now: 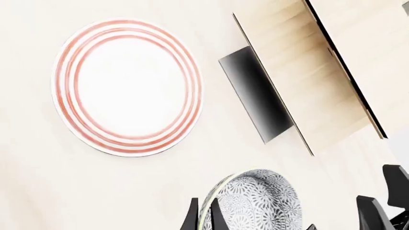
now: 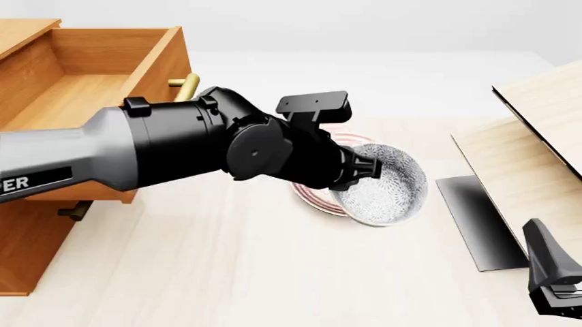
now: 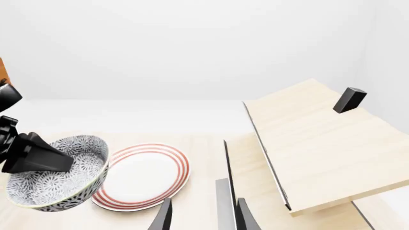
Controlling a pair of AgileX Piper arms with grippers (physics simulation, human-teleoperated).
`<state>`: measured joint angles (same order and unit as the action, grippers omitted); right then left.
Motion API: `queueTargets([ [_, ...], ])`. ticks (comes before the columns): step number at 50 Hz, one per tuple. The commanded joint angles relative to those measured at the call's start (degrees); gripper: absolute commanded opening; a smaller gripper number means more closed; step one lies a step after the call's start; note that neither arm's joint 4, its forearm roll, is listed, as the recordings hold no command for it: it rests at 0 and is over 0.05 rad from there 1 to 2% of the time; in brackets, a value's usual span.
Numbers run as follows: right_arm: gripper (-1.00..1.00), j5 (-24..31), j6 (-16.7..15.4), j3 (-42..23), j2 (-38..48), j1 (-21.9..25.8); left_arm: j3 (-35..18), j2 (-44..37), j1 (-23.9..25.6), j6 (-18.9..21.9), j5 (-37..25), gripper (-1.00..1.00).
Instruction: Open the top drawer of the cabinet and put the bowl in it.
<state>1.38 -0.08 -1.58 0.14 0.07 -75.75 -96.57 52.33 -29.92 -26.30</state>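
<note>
The bowl [image 2: 391, 187], white with grey speckles, is tilted and held in the air by my left gripper [image 2: 364, 167], which is shut on its rim. The grip shows in the left wrist view, with the fingers [image 1: 191, 218] astride the bowl's rim [image 1: 255, 203], and in the right wrist view [image 3: 57, 177]. The top drawer [image 2: 86, 82] of the cabinet [image 2: 27, 231] stands pulled out at the left, its brass handle [image 2: 187, 87] just behind my left arm. My right gripper [image 2: 546, 259] is open and empty at the front right [image 3: 204, 218].
A flat white plate with red rings [image 1: 128, 86] lies on the table under and behind the bowl [image 3: 143, 175]. A pale light-wood box [image 2: 536, 136] with an opened lid stands at the right, with a dark flat panel [image 2: 478, 218] beside it.
</note>
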Motion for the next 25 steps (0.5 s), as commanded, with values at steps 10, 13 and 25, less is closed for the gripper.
queueTargets([
  [10, 1.00, -0.44, 0.01, 0.40, 0.08, -0.02, -8.15, -0.28, -5.92, 2.68, -6.28, -1.00],
  [13, 1.00, -0.45, 0.02, 0.40, 0.07, -0.01, -9.33, -0.14, -6.96, 3.21, -7.49, -1.00],
  [25, 1.00, -0.45, 0.01, 0.40, 0.07, -0.02, -13.42, -0.71, -10.24, 4.81, -10.41, -1.00],
])
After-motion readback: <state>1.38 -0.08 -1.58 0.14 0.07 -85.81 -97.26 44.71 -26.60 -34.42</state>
